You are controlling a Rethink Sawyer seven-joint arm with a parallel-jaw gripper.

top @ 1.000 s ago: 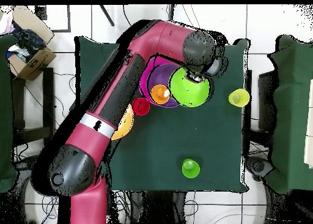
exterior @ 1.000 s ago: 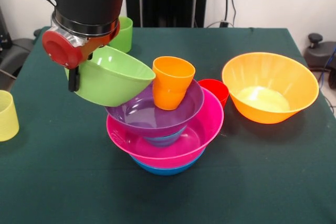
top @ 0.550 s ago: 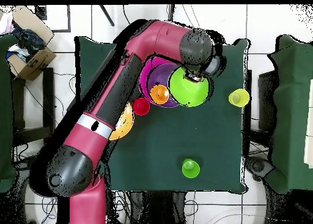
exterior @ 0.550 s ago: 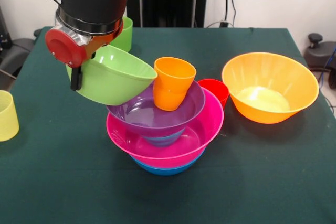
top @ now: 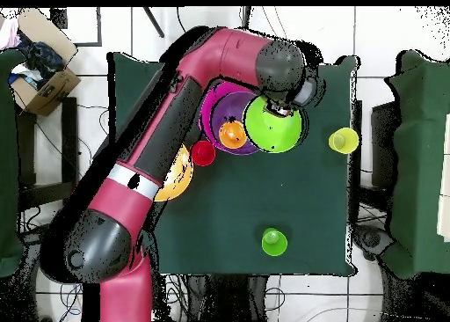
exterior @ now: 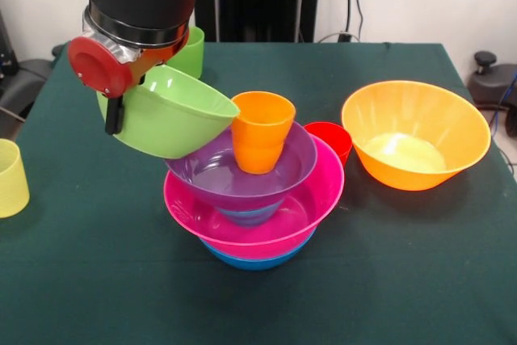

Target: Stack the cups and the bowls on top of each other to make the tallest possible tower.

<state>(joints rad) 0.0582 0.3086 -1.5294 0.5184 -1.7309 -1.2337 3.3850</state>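
Note:
My gripper (exterior: 119,115) is shut on the rim of the lime green bowl (exterior: 170,115), holding it tilted over the left edge of the tower. The tower is a large blue bowl (exterior: 254,261), a pink bowl (exterior: 311,195), a small blue bowl (exterior: 250,216) and a purple bowl (exterior: 206,174). An orange cup (exterior: 260,133) stands upright in the purple bowl, and the lime bowl's rim touches it. From overhead, the lime bowl (top: 274,127) lies beside the orange cup (top: 232,134), with the gripper (top: 283,107) at the bowl's edge.
A red cup (exterior: 333,139) stands on the green table (exterior: 404,280) behind the pink bowl. The orange bowl (exterior: 416,135) sits at the right, a pale yellow cup (exterior: 10,177) at the left edge, and a green cup (exterior: 191,52) behind the arm.
The gripper and lime bowl have risen slightly. The orange cup, leaning a second ago, now stands upright in the purple bowl.

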